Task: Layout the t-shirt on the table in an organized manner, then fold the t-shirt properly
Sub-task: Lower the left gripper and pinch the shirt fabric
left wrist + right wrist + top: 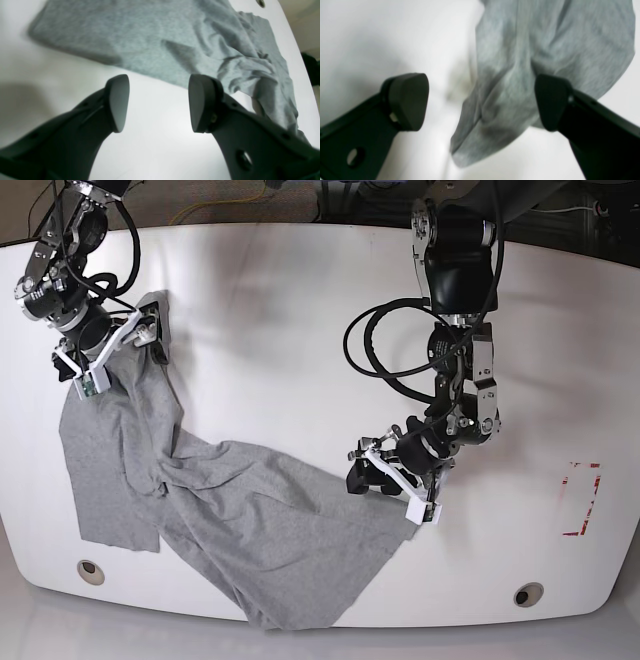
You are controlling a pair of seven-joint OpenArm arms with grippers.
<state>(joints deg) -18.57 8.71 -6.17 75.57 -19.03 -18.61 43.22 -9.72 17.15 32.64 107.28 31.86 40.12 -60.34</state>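
Both empty, the half-open left gripper and wide-open right gripper hover above the shirt, which sprawls wrinkled across the table, probably light, limp and quick to bunch, so best pinched at hem corners.

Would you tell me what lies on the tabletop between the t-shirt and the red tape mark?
In the base view, a round grommet hole lies low between the t-shirt and the red tape mark.
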